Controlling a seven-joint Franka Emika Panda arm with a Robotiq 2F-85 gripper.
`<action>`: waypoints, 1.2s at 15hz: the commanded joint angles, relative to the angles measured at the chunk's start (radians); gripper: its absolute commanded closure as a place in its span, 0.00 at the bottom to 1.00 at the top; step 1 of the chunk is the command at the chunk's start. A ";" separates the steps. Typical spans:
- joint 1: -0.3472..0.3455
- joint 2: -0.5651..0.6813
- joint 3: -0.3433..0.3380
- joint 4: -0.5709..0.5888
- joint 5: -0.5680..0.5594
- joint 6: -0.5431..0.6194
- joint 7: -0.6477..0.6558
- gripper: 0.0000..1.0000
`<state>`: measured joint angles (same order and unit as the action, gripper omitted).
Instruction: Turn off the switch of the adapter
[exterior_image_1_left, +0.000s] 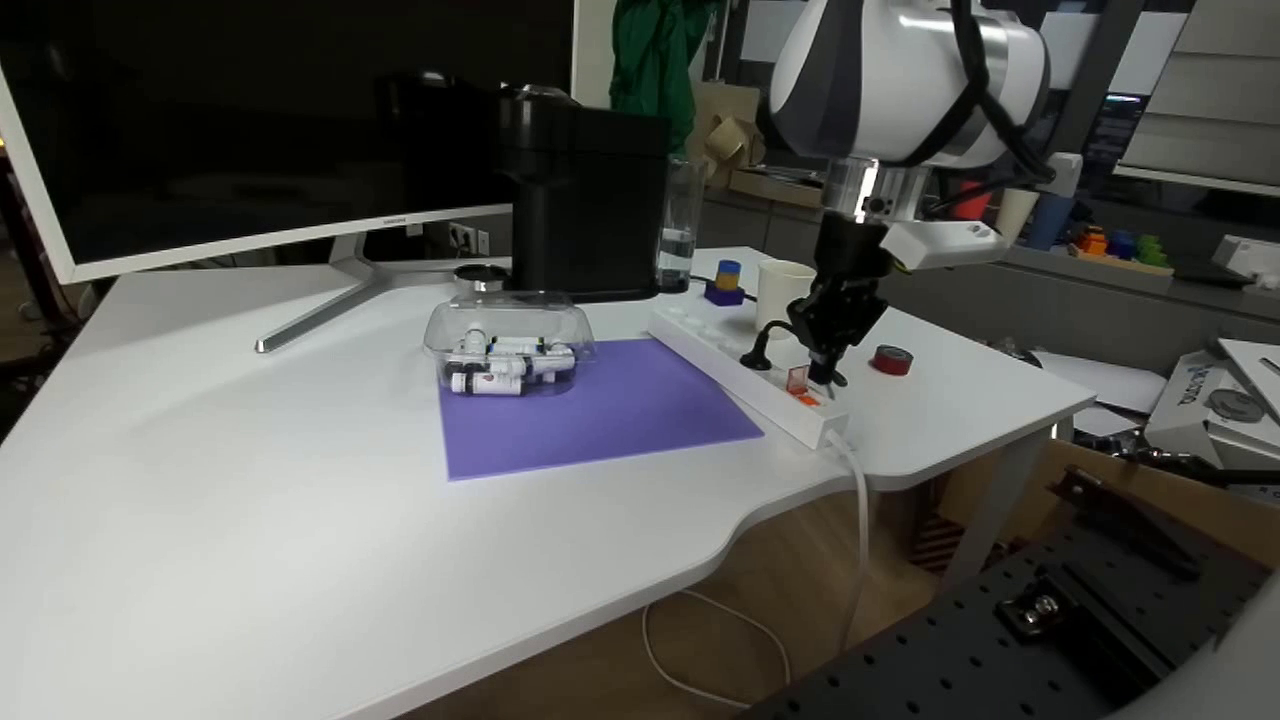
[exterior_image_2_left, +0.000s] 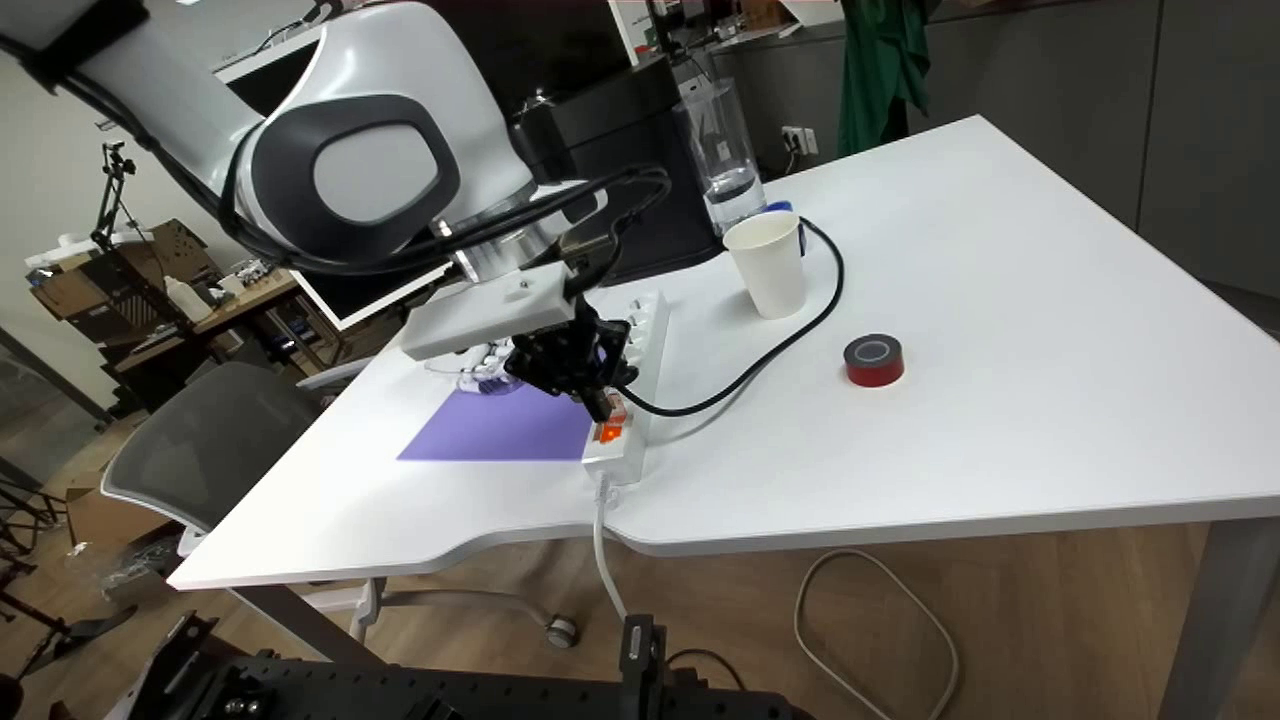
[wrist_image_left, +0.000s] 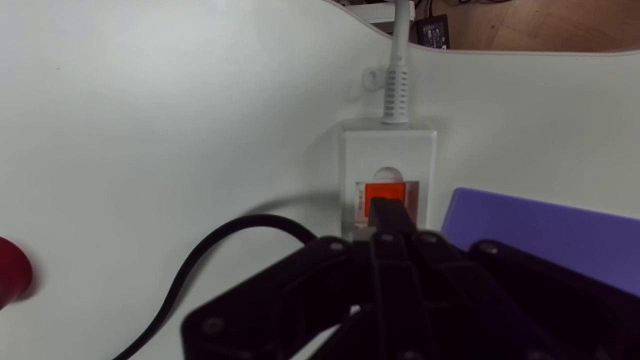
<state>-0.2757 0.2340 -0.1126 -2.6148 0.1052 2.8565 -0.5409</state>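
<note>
The adapter (exterior_image_1_left: 735, 372) is a long white power strip on the table, also visible in an exterior view (exterior_image_2_left: 622, 466) and the wrist view (wrist_image_left: 390, 145). Its switch (wrist_image_left: 385, 190) is bright red-orange, near the corded end. The switch shows in both exterior views (exterior_image_1_left: 806, 399) (exterior_image_2_left: 610, 433) and looks lit. A small clear flap (exterior_image_1_left: 797, 380) stands up beside it. My gripper (wrist_image_left: 392, 207) is shut and empty, pointing down at the switch, also in both exterior views (exterior_image_1_left: 825, 374) (exterior_image_2_left: 598, 408). Its tips hide part of the switch. I cannot tell whether they touch it.
A black plug (exterior_image_1_left: 757, 356) with a looped cable (exterior_image_2_left: 735, 390) sits in the strip. A white cup (exterior_image_2_left: 768, 265) and a red tape roll (exterior_image_2_left: 873, 360) stand beside it. A purple sheet (exterior_image_1_left: 590, 415) and a clear box (exterior_image_1_left: 510, 345) of small bottles lie beside the strip.
</note>
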 joint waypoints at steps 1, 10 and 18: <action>-0.031 0.026 0.042 0.037 0.016 -0.006 0.021 1.00; -0.056 0.066 0.080 0.048 0.023 -0.015 0.034 1.00; -0.071 0.101 0.085 0.058 0.016 0.001 0.044 1.00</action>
<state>-0.3285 0.2974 -0.0356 -2.5869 0.1224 2.8547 -0.5264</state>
